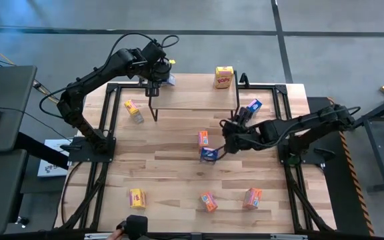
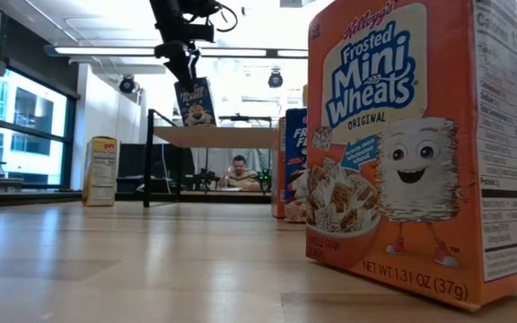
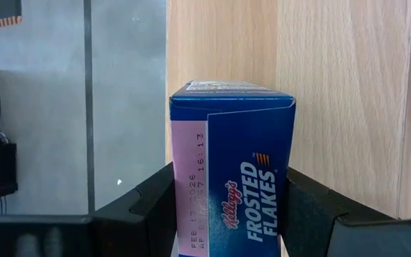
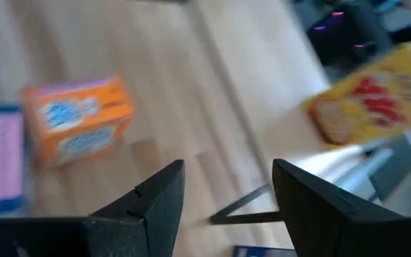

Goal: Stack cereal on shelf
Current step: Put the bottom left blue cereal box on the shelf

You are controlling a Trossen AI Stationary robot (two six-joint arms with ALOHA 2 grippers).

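**Inspector:** Begin at the left gripper (image 3: 227, 207). What is its condition?

**Assistant:** Clamped on a blue Frosted Flakes box (image 3: 232, 164), one finger on each side face. In the low view the box (image 2: 195, 100) hangs upright just above the plank of the shelf (image 2: 214, 136), near its left end. I cannot confirm whether the base touches the plank.

**Inspector:** And from above?

**Assistant:** The left gripper (image 1: 157, 75) stands over the shelf's (image 1: 195, 99) far left corner. A yellow box (image 1: 224, 77) already stands at the far right end of the plank.

**Inspector:** The right gripper?

**Assistant:** The right gripper (image 1: 227, 137) moves high over mid-table, fingers apart and empty in its own view. An orange box (image 1: 203, 139) and a blue box (image 1: 209, 154) lie below it. Another blue box (image 1: 253, 106) rests near the shelf's right legs.

**Inspector:** Remaining stock?

**Assistant:** A yellow box (image 1: 133, 110) left of the shelf, another yellow (image 1: 137, 198) and two orange (image 1: 209, 201) (image 1: 253, 197) along the near edge. The last of these (image 2: 420, 148) fills the low view.

**Inspector:** Step in hand?

**Assistant:** Placement of the blue box, in my judgement; the task is early, one box shelved.

**Inspector:** Next move?

**Assistant:** Lower until the base seats flat, well inside the plank's edge, then part the fingers and lift straight up so the box does not tip
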